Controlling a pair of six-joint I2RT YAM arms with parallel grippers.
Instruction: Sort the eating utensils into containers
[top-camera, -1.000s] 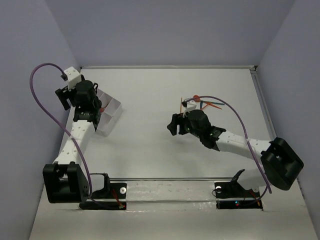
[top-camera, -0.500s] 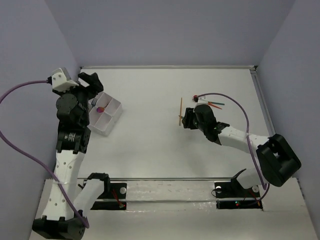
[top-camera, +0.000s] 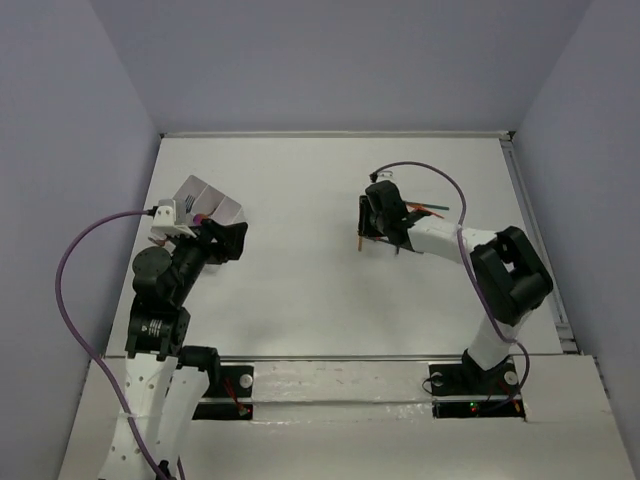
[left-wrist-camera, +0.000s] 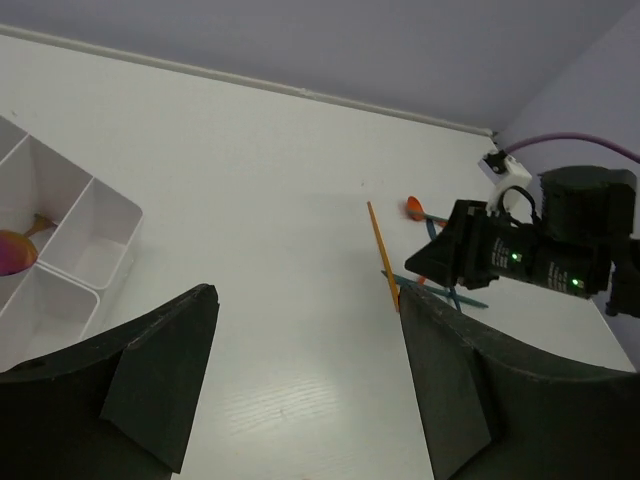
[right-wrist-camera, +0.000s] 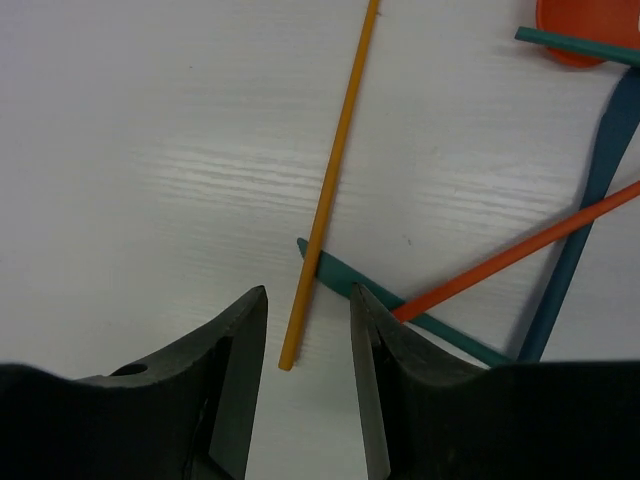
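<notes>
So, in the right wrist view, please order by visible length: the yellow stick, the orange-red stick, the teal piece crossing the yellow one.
1. yellow stick: clearly longest.
2 or 3. orange-red stick and teal piece: similar; one is cropped, the other partly hidden, so unranked.

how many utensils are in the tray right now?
2 that show: a purple-orange spoon in a compartment of the tray, at the left edge of the left wrist view, and a fork. A compartment beside the spoon's shows the fork's tines. The rest are cut off or blocked, so more may be hidden.
</notes>
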